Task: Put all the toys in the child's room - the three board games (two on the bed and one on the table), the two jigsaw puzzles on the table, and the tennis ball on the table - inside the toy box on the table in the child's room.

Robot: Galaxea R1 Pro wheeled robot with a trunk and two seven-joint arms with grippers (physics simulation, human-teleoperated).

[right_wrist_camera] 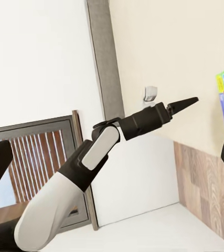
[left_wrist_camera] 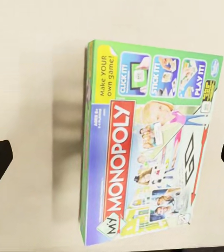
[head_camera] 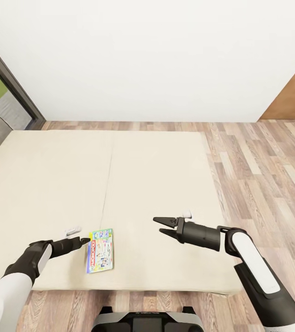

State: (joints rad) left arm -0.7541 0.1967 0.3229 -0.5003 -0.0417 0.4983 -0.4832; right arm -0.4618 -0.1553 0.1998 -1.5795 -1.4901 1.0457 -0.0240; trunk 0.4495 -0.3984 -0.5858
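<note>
Monopoly box [head_camera: 99,251] lay flat near the bed's [head_camera: 166,184] front edge. I had my left gripper [head_camera: 85,240] spread just beside it, my right gripper [head_camera: 162,227] spread over bare mattress.

We note the bed [head_camera: 166,175] mattress as plain beige cloth, matt and smooth, with one fine seam down its middle. The Monopoly board game [left_wrist_camera: 148,147] reads as printed card, smooth, with a slight sheen on its lid; its green edge looks equally slick. The floor [head_camera: 267,161] is wood plank, brown-grey with visible grain and a low satin finish. The wall [head_camera: 143,55] is flat matt white. The left end effector [head_camera: 84,240] and the right end effector [head_camera: 162,226] look like matt black plastic. Both forearm shells we record as smooth white plastic, faintly glossy, over black matt joints.
</note>
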